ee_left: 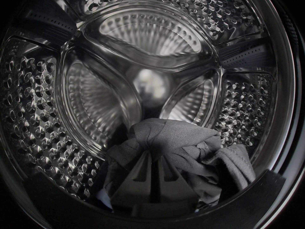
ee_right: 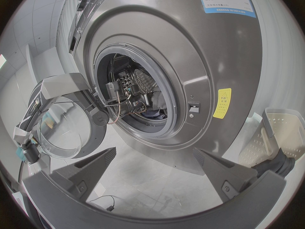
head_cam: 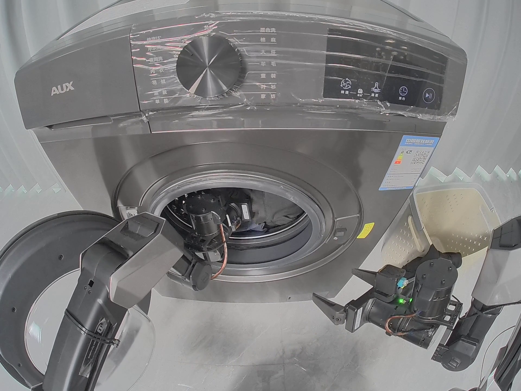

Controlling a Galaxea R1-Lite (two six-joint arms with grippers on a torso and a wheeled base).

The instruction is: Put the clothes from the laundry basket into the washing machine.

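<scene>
- Now the step in hand is judged to be the dropping of one piece of clothing inside the washing machine [head_cam: 260, 137], whose door [head_cam: 43, 267] is swung open on the left
- The left gripper [ee_left: 152, 155] is held inside the drum [ee_left: 31, 96], low and near the front
- Its jaws are seen pressed close together, with the grey cloth [ee_left: 178, 143] bunched up and pinched at their tips
- The rest of the grey cloth is laid on the drum floor, so it is already inside the machine
- The right gripper [head_cam: 342, 289] is held outside, low in front of the machine and near the laundry basket [head_cam: 450, 213], with its jaws spread wide and nothing between them
- Next, it is judged, the left jaws need to be opened so the cloth is let go, and the arm needs to be drawn straight back so nothing is caught on the door rim
- The pinched cloth and the shiny drum wall are shown by the left wrist view, while in the head view only the pinched spot is hidden behind the arm's own wrist
- What looks like a dark piece of clothing [ee_right: 279, 164] at the basket's edge is shown by the right wrist view, so more fetching may be needed; in the head view that spot is blocked by the right arm
</scene>
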